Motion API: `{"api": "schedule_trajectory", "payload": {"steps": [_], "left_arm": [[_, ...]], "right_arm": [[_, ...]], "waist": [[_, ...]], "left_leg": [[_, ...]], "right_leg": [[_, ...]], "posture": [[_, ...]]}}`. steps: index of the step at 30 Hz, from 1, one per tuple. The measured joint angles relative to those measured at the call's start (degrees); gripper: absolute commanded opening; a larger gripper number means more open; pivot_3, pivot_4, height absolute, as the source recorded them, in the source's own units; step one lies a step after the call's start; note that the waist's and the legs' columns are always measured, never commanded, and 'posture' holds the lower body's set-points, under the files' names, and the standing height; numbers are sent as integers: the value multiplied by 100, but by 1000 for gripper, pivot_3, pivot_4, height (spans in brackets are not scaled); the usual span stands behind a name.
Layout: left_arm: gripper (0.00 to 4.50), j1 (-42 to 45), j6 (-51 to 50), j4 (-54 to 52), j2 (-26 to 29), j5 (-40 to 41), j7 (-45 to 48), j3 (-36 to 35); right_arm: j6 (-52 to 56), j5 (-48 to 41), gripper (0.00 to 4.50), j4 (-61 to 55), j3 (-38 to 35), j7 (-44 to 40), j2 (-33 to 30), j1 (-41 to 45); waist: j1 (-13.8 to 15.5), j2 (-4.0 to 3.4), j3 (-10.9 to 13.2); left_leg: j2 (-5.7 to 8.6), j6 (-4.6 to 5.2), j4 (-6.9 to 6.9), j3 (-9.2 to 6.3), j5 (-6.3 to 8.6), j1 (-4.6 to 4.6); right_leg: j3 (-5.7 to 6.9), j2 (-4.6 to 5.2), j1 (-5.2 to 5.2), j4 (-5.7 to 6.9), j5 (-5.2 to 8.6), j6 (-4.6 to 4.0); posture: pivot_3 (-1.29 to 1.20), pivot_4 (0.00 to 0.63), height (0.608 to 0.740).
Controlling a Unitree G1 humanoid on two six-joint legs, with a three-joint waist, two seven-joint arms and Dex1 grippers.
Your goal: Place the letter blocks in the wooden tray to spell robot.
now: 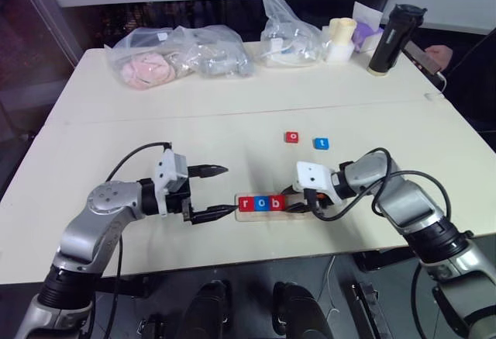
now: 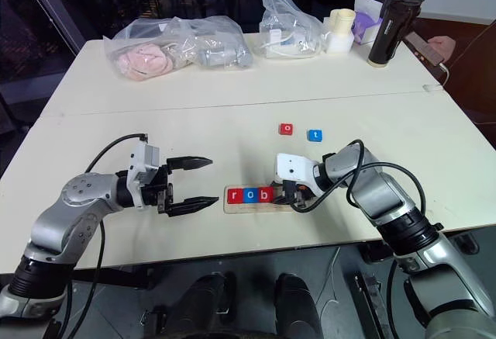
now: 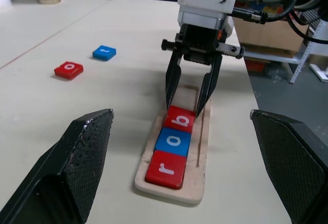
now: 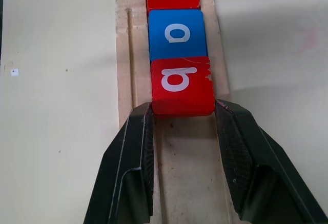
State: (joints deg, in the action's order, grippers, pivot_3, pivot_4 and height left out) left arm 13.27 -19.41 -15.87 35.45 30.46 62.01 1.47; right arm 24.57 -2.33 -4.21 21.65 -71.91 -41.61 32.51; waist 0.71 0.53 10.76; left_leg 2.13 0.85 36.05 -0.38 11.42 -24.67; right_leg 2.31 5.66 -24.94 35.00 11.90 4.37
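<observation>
My left gripper (image 1: 221, 193) hovers just left of the tray (image 3: 177, 190), pointing right along the table (image 1: 116, 129), its two fingers spread wide with nothing between them. One fingertip lies close to the tray's left end; I cannot tell whether it touches.

The tray sits near the table's front edge, lying left to right. Three blocks fill its left part, side by side and touching: the red r (image 3: 165, 168) at the left end, then the blue o (image 3: 176, 141), then the red b (image 4: 182, 85). The right part of the recess is bare wood.

My right gripper (image 3: 185, 103) comes down at a slant over that bare part, pointing left. Its fingertips stand on either side of the b's right end, close against its corners. The jaws are slightly apart, about as wide as the block, and the b lies flat in the recess.

Farther back and a little to the right, two blocks lie loose on the table, just beside each other but apart: a red o (image 1: 291, 136) on the left and a blue t (image 1: 321, 143) on the right.

Along the far edge, left to right, are plastic bags (image 1: 178, 56), a cup (image 1: 341, 38) and a dark bottle (image 1: 391, 40).
</observation>
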Motion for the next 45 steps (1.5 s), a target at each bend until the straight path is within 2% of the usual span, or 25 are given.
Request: {"api": "schedule_trajectory", "payload": {"steps": [3, 4, 13, 17, 20, 24, 26, 31, 38, 45], "left_arm": [[4500, -10, 36, 15, -6, -4, 2, 0], [4500, -11, 52, 27, -11, -8, 2, 0], [4500, -57, 232, 140, -83, -118, 3, 0], [4500, -94, 275, 191, -167, -126, 2, 0], [4500, -116, 306, 227, -185, -156, 4, -4], [4500, -113, 378, 278, -222, -193, 2, 5], [4500, -108, 419, 316, -253, -240, -2, 10], [4500, -113, 492, 386, -293, -310, -18, 9], [4500, -122, 515, 391, -331, -366, -41, 7], [4500, -143, 528, 391, -381, -376, -91, 7]], "right_arm": [[0, 21, 4117, 9, 0, 3, 0, 5], [0, 38, 4458, 12, 0, 3, 0, 7], [352, -168, 4458, -6, -236, 88, 63, 291], [1232, -239, 4458, 284, -839, 1136, 696, 1107], [1882, -147, 4458, 527, -1044, 2023, 1152, 1404], [2743, 314, 4458, 1325, -1377, 3859, 2144, 1646], [2974, 514, 4458, 1822, -1673, 4866, 2682, 1726], [3011, 644, 4458, 2543, -2151, 6297, 3370, 1808], [2941, 501, 4458, 3283, -2685, 7192, 3831, 2251], [2820, 193, 4458, 3851, -3189, 7651, 4012, 2535]], "waist": [[0, 0, 0], [0, 0, 0], [-8, 0, 3], [-17, 2, 2], [3, 3, 2], [-12, 1, 1], [-13, 1, 1], [-34, -1, 2], [-153, -1, 2], [-174, -2, 2]], "left_leg": [[0, 0, 0, 0, 0, 0], [0, 0, 0, 0, 0, 0], [0, 0, 0, 0, 0, -1], [-5, 0, -3, 1, 0, -1], [-5, 4, -8, 1, -2, -10], [-3, 6, 4, 3, -5, -51], [-3, 7, 3, 3, -7, -57], [0, 10, 2, 5, -8, -59], [-1, 13, 6, 4, -10, -46], [-3, 14, 7, 5, -11, -31]], "right_leg": [[0, 0, 0, 0, 0, 0], [0, 0, 0, 0, 0, 0], [-1, 0, -2, 0, 0, 0], [4, 1, -10, 5, -10, -16], [5, 2, -19, 5, -11, -18], [4, 3, -55, 9, -17, -24], [4, 1, -60, 9, -18, -24], [5, -5, -61, 10, -19, -23], [13, -21, -50, 23, -19, -20], [13, -29, -38, 29, -20, -17]], "posture": [[0, 150, 738], [0, 150, 738], [0, 150, 738], [0, 150, 738], [0, 150, 738], [0, 150, 738], [0, 150, 738], [0, 150, 738], [0, 150, 738], [0, 150, 738]]}}
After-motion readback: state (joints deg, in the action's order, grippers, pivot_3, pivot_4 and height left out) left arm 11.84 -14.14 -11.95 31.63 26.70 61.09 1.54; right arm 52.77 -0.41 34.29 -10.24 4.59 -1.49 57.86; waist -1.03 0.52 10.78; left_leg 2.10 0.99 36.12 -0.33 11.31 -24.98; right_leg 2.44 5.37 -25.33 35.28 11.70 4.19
